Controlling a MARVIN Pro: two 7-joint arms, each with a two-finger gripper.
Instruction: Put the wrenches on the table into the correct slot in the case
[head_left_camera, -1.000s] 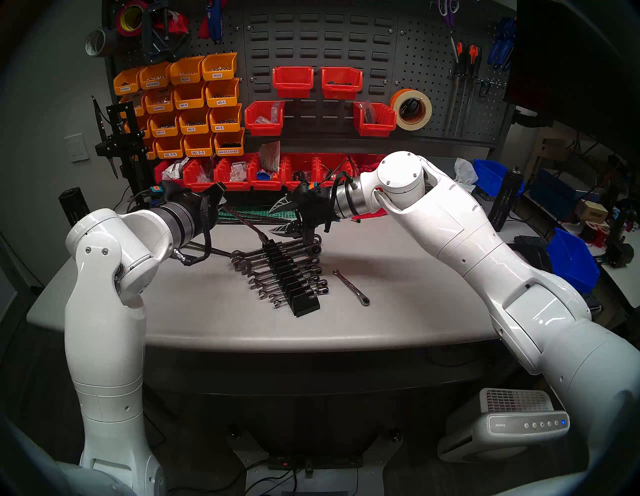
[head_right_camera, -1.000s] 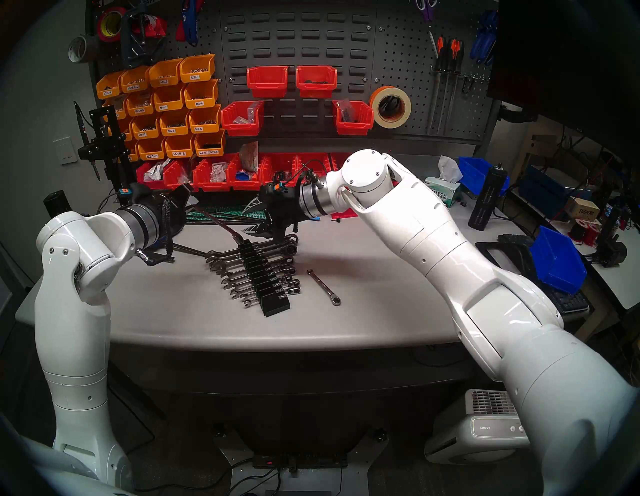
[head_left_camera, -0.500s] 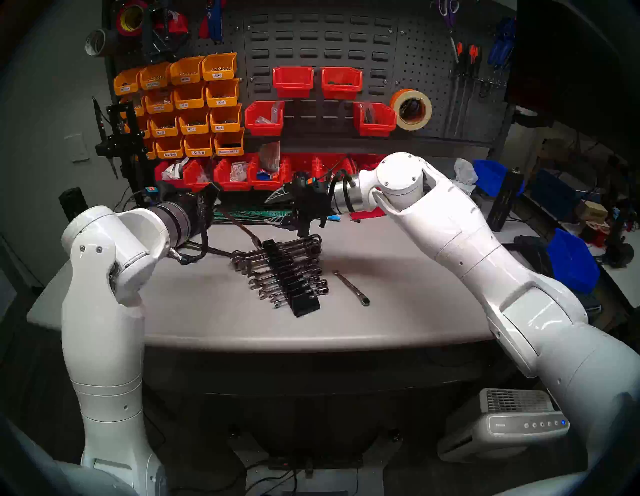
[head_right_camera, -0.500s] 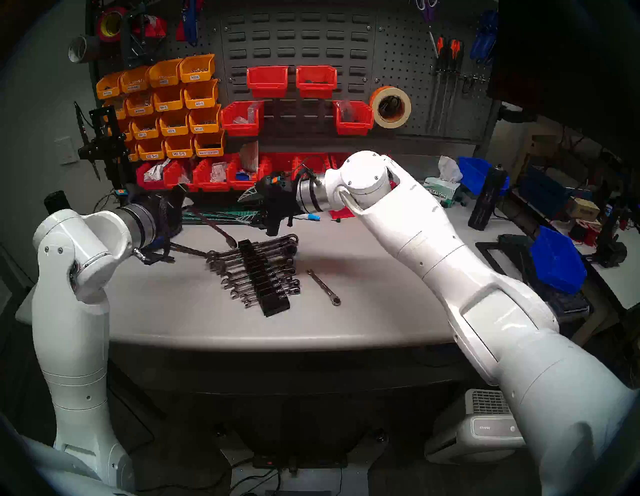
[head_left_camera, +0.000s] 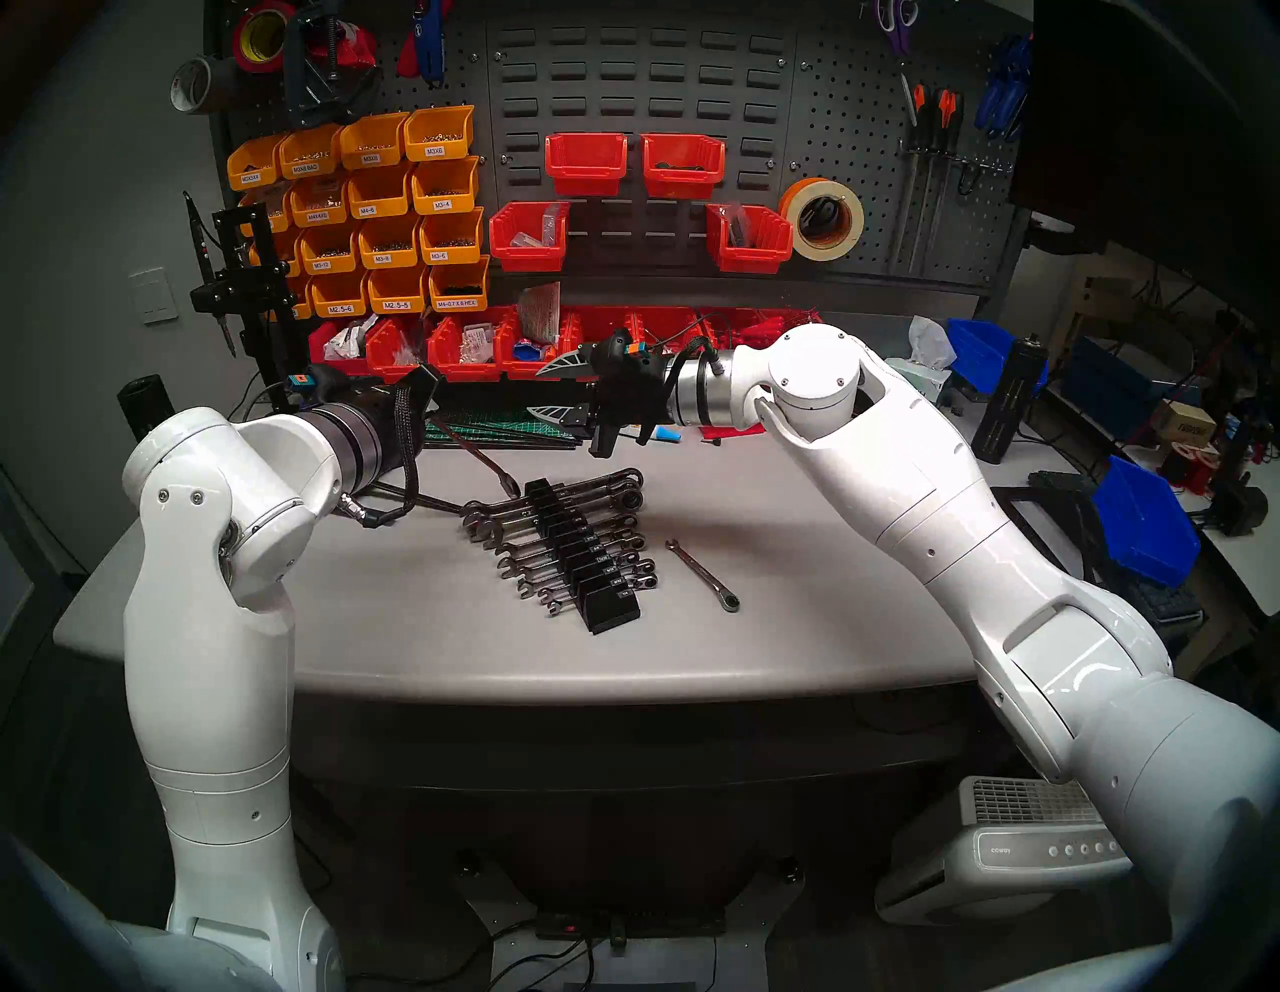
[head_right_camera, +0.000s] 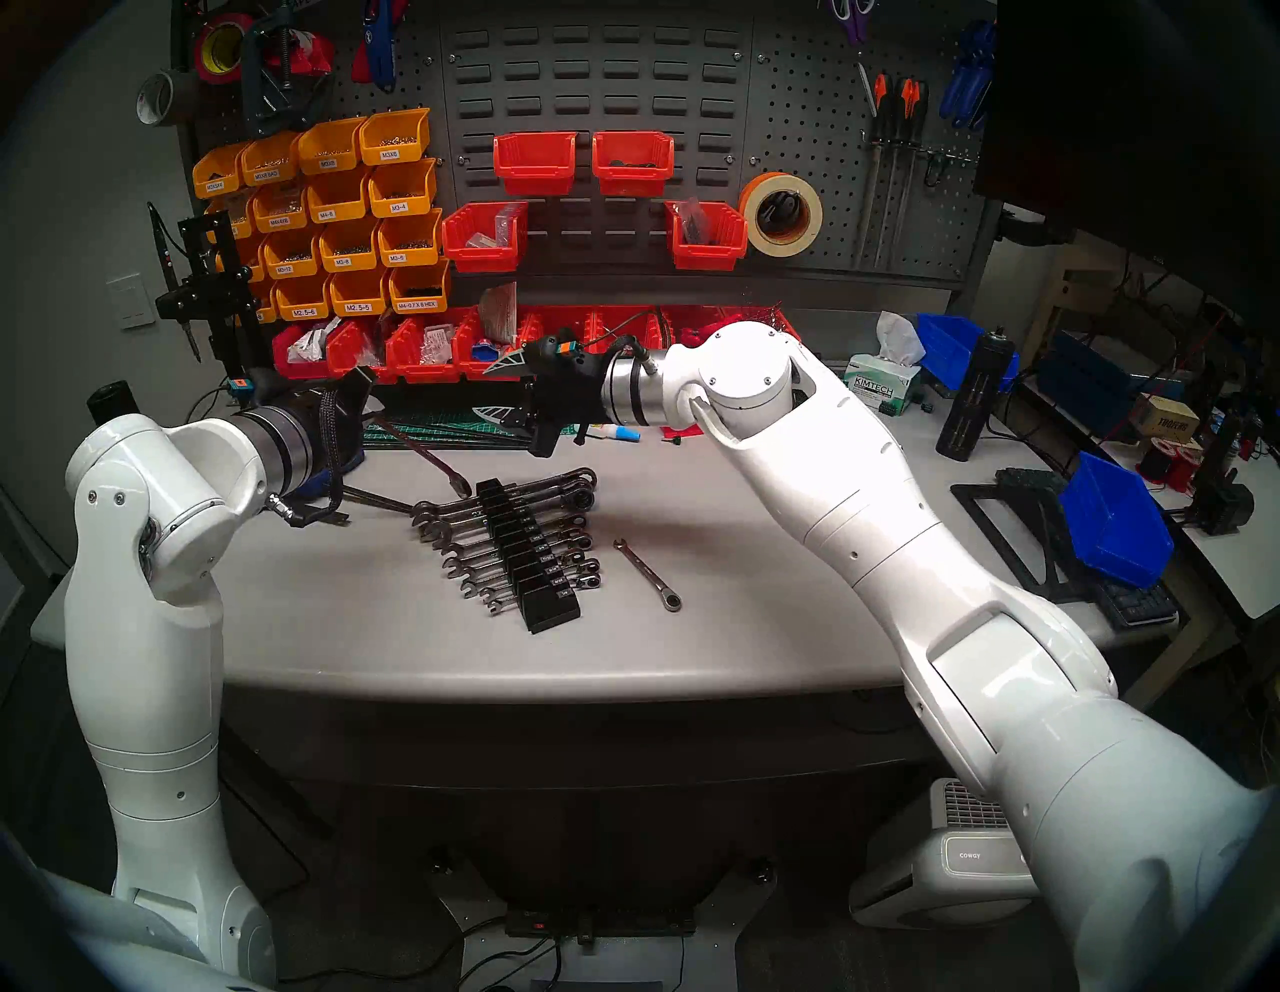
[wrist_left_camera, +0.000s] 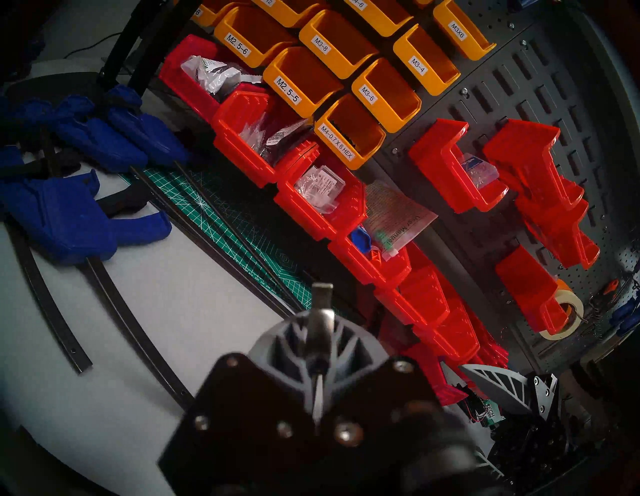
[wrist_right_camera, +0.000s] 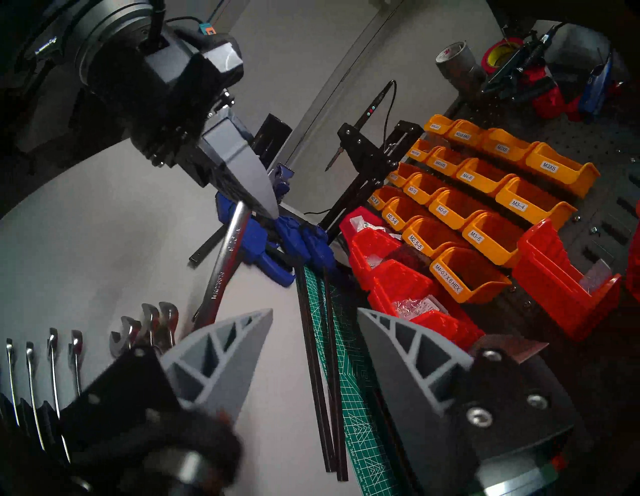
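right gripper (head_left_camera: 554, 388) lifted off the case (head_left_camera: 578, 547), fingers apart (empty), left gripper (wrist_right_camera: 242, 194) clamping long chrome wrench (wrist_right_camera: 225, 256)

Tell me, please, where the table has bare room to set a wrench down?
Free: the table's front left, between the left arm and the rack; also the front strip along the curved edge. Less room right of the rack, where a loose wrench lies. Crowded: the back, by the green mat and red bins.

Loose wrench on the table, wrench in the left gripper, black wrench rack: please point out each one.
loose wrench (head_left_camera: 701, 574): left head view, middle of its shaft.
held wrench (wrist_right_camera: 227, 251): right wrist view, on the stamped shaft below the left gripper (wrist_right_camera: 258, 204).
wrench rack (head_left_camera: 609, 613): left head view, near end block.
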